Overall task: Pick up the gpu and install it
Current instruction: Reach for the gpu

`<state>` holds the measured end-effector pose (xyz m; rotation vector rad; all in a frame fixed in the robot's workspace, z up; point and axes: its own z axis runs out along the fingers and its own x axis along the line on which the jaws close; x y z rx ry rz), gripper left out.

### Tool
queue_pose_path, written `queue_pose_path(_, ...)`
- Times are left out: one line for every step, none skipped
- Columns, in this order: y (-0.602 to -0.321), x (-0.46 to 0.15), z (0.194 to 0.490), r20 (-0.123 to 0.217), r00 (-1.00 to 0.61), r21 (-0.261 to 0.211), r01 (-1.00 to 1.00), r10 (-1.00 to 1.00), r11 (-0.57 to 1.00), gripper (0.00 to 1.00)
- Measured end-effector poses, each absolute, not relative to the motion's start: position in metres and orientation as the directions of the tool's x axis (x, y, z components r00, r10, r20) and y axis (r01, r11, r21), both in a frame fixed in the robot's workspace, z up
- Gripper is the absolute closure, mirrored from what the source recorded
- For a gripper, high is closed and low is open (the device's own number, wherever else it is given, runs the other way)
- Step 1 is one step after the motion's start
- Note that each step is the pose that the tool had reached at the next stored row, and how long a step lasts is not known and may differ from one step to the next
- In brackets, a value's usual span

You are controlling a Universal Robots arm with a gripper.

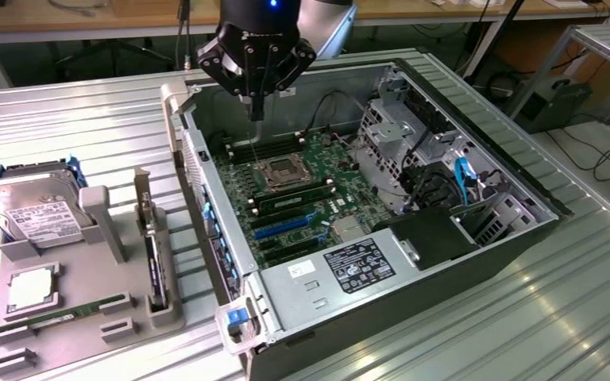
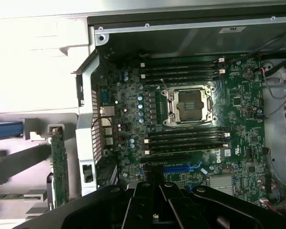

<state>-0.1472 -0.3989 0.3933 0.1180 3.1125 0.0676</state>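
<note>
**Fig.** Single arm above an open computer case (image 1: 464, 286), exterior and wrist views. My gripper (image 1: 257, 113) hangs over the far part of the motherboard (image 1: 321, 163), its fingers pressed together and carrying nothing. The gpu (image 1: 156, 270) stands on edge in a slot of the grey holder tray (image 1: 72, 337), to the exterior view's left of the case and well apart from the gripper. Its metal bracket rises at the far end. In the wrist view the gpu (image 2: 60, 167) appears edge-on, just beside the case's rear wall. A hard drive (image 1: 35, 214) lies on the tray, further to the exterior view's left. I judge the gpu light and stiff but fragile (thin board, exposed components, a contact edge down in the slot), so a hard squeeze or a twist could harm it. The free upper edge looks the sensible place to take hold, near the middle so it lifts level. Being thin and smooth, it may pivot in a loose grip
</note>
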Motion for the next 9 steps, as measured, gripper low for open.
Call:
queue_pose_path(-0.3989, -0.1474, 0.3933, -0.024, -0.997, 0.044, 0.075, 0.076, 0.996, 0.89)
queue_pose_path(-0.3989, -0.1476, 0.3933, -0.024, -0.997, 0.044, 0.075, 0.076, 0.996, 0.89)
queue_pose_path(-0.3989, -0.1478, 0.3933, -0.024, -0.997, 0.044, 0.075, 0.076, 0.996, 0.89)
queue_pose_path(-0.3989, -0.148, 0.3933, -0.024, -0.997, 0.044, 0.075, 0.076, 0.996, 0.89)
queue_pose_path(-0.3989, -0.1482, 0.3933, -0.024, -0.997, 0.044, 0.075, 0.076, 0.996, 0.89)
queue_pose_path(-0.3989, -0.1484, 0.3933, -0.024, -0.997, 0.044, 0.075, 0.076, 0.996, 0.89)
queue_pose_path(-0.3989, -0.1486, 0.3933, -0.024, -0.997, 0.044, 0.075, 0.076, 0.996, 0.89)
queue_pose_path(-0.3989, -0.1488, 0.3933, -0.024, -0.997, 0.044, 0.075, 0.076, 0.996, 0.89)
queue_pose_path(-0.3989, -0.1492, 0.3933, -0.024, -0.997, 0.044, 0.075, 0.076, 0.996, 0.89)
